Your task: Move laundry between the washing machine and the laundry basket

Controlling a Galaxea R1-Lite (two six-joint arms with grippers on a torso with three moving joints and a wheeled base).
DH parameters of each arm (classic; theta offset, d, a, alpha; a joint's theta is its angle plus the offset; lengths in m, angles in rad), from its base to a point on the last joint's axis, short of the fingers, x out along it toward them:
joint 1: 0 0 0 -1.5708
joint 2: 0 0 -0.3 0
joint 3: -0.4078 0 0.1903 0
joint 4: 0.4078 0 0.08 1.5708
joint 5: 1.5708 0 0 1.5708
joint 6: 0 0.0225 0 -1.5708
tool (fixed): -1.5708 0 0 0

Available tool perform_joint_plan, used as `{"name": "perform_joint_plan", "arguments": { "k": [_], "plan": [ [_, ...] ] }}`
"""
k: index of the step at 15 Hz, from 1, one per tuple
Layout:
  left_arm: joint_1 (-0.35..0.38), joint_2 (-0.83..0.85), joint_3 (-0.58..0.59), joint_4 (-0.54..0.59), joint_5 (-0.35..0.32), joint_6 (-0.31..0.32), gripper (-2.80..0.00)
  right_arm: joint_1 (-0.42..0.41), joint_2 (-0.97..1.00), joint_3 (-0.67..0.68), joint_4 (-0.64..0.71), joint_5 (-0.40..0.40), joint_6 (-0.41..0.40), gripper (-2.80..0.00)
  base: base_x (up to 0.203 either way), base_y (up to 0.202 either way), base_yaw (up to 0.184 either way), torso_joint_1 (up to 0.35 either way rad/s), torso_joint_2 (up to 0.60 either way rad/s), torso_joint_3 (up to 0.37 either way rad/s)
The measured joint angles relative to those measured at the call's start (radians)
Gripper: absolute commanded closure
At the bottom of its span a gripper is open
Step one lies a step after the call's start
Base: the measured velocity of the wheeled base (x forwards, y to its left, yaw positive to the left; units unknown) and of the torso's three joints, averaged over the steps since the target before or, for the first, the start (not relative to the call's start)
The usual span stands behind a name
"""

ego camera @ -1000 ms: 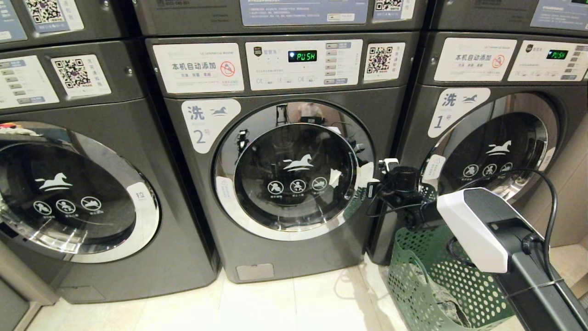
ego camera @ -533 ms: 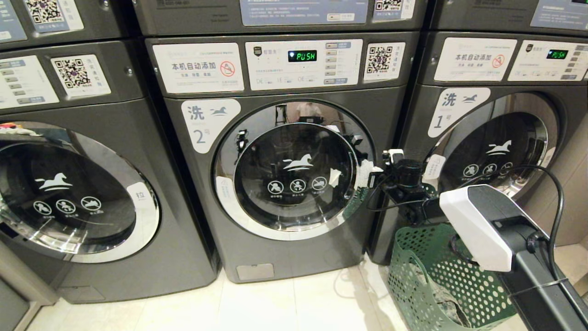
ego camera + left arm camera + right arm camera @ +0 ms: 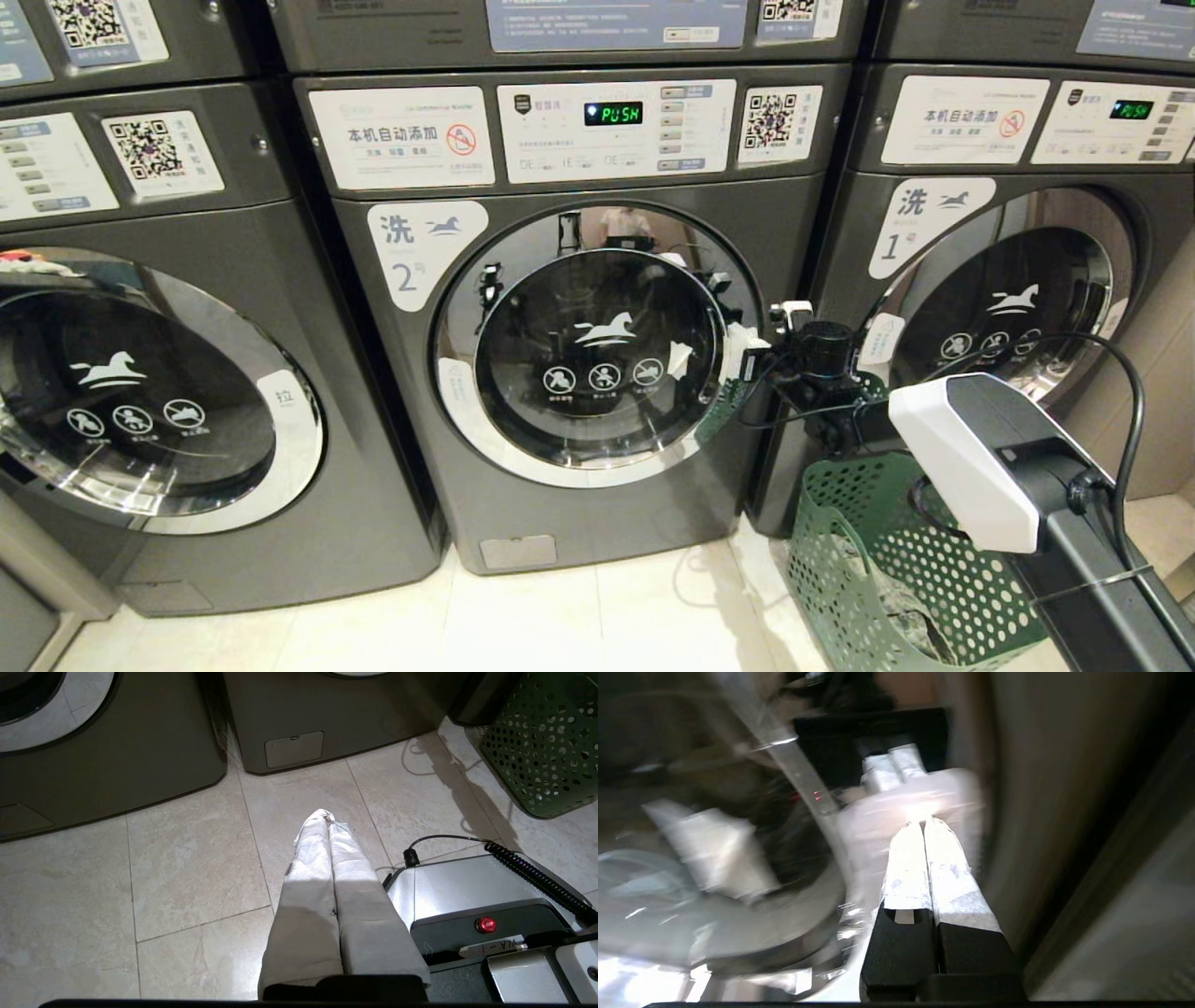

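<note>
Washing machine (image 3: 560, 373) number 2 stands centre with its round door shut. Right pincer (image 3: 754, 353), fingers pressed together and empty, sits at the door's right rim, likely to open it. Laundry basket (image 3: 896, 569) with laundry (image 3: 901, 616) waits near right. Left pincer (image 3: 322, 816) hangs closed over the floor, idle.

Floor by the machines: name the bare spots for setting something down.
Bare floor lies before the washing machine, left of the laundry basket. Crowded at the door's right edge: right gripper sits there, shut, above the basket.
</note>
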Motion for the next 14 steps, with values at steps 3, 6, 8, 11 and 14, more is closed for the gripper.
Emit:
{"name": "perform_joint_plan", "arguments": {
  "k": [3, 6, 8, 11, 14],
  "plan": [
    [0.0, 0.0, 0.0, 0.0, 0.0, 0.0, 0.0, -0.001, 0.0, 0.0, 0.007, 0.017, 0.0, 0.0, 0.0, 0.0, 0.0, 0.0, 0.0, 0.0],
    [0.0, 0.0, 0.0, -0.001, -0.001, 0.0, 0.0, -0.007, 0.0, 0.0, 0.008, 0.029, -0.004, 0.0, 0.0, 0.0, 0.0, 0.0, 0.0, 0.0],
    [0.0, 0.0, 0.0, -0.001, -0.001, -0.002, 0.0, -0.017, 0.0, 0.0, 0.009, 0.024, -0.005, 0.0, 0.0, 0.0, 0.0, 0.0, 0.0, 0.0],
    [0.0, 0.0, 0.0, -0.001, 0.0, -0.007, 0.0, -0.049, 0.001, 0.0, 0.011, 0.023, -0.006, 0.0, 0.0, 0.0, 0.0, 0.0, 0.0, 0.0],
    [0.002, 0.0, 0.0, 0.0, 0.0, -0.007, 0.0, -0.057, 0.002, 0.0, 0.011, 0.016, -0.005, 0.0, 0.0, 0.0, 0.0, 0.0, 0.0, 0.0]
  ]
}}
